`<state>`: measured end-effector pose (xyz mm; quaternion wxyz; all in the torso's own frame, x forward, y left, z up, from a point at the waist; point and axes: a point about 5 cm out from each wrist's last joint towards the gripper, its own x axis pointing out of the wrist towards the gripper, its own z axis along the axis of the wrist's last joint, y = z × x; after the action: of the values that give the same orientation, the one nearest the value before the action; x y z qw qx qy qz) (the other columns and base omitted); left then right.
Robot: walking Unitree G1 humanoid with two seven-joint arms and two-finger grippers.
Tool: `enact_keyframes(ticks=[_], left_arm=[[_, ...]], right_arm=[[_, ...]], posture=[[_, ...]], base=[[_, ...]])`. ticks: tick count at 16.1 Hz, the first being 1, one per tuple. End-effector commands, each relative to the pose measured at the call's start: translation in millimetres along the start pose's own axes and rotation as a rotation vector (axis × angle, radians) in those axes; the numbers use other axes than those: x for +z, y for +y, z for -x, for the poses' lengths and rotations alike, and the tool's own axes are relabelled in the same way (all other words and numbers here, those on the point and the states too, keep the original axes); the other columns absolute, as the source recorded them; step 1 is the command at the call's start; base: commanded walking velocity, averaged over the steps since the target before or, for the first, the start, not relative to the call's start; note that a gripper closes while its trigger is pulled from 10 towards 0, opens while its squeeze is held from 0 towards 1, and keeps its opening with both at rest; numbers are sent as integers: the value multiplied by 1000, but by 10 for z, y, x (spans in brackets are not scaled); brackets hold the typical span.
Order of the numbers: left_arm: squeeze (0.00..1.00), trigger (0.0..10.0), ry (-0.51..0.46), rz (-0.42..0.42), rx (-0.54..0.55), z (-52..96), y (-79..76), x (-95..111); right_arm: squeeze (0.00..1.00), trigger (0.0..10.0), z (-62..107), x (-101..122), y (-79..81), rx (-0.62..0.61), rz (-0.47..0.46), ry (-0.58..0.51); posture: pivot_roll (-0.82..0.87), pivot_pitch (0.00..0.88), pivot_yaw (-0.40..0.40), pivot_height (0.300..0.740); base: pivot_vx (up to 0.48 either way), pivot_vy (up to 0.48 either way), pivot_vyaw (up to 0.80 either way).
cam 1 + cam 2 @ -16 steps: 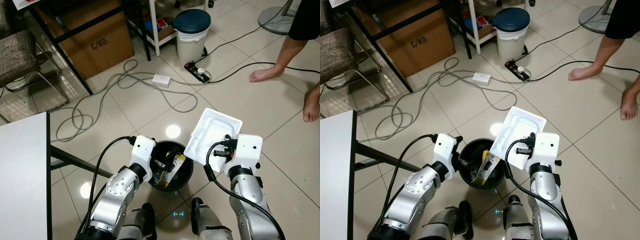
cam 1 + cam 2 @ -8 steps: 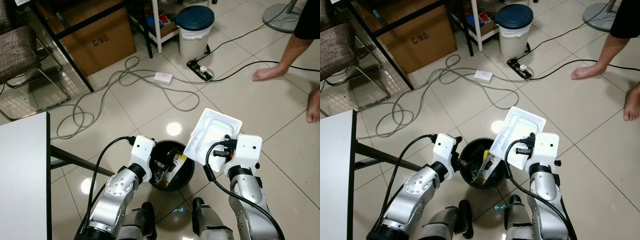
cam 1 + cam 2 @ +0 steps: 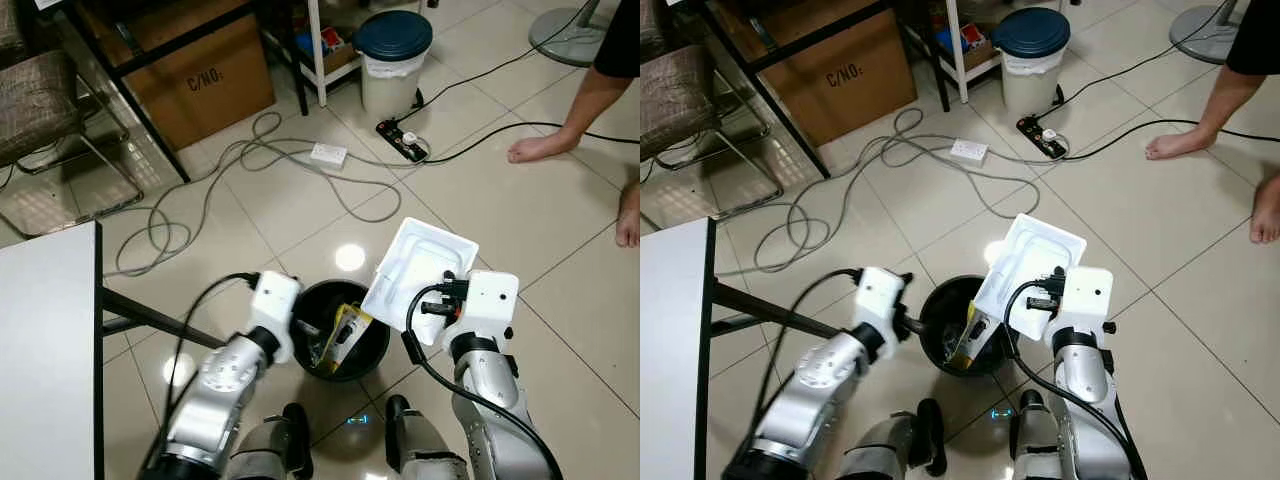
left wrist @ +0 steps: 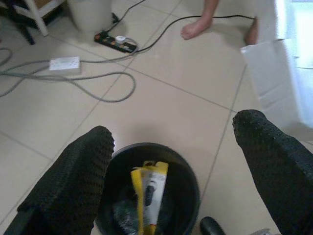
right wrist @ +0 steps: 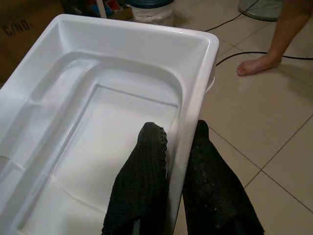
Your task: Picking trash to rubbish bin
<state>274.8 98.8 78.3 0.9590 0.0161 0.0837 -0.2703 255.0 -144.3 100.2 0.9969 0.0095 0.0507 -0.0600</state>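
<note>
A black round bin [image 3: 374,352] stands on the tiled floor just in front of me, with a yellow packet [image 3: 343,333] and other trash inside. My right gripper [image 5: 175,133] is shut on the rim of a white foam tray [image 3: 420,268], which hangs tilted over the bin's right edge. My left gripper [image 4: 171,137] is open, its fingers [image 4: 78,181] spread wide just above the bin's [image 4: 146,146] left side. The yellow packet [image 4: 148,191] stands upright in the bin.
A white table [image 3: 45,340] with a black leg is on my left. Grey cables [image 3: 200,190], a white power strip [image 3: 326,154] and a black one [image 3: 403,138] cross the floor ahead. Beyond are a blue-lidded bin [image 3: 392,55], a cardboard box [image 3: 190,75] and a chair [image 3: 40,100]. A person's bare feet [image 3: 545,148] stand at the right.
My left arm has shifted slightly to the left beside the bin and looks blurred. The tray in my right gripper has edged a little toward the bin.
</note>
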Motion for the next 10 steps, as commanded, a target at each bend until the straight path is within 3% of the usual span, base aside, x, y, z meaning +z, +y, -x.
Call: enact_keyframes(ticks=[1,10], left_arm=[[0,10000,27,1,13,45,42,-55],[0,10000,39,-10,-6,75,33,-50]], right_arm=[[0,10000,31,-61,39,6,-4,20],[0,10000,73,-102,43,-10,-21,28]], posture=[[-28,326,150,740],[-28,337,175,740]], base=[[0,0,0],[0,0,0]])
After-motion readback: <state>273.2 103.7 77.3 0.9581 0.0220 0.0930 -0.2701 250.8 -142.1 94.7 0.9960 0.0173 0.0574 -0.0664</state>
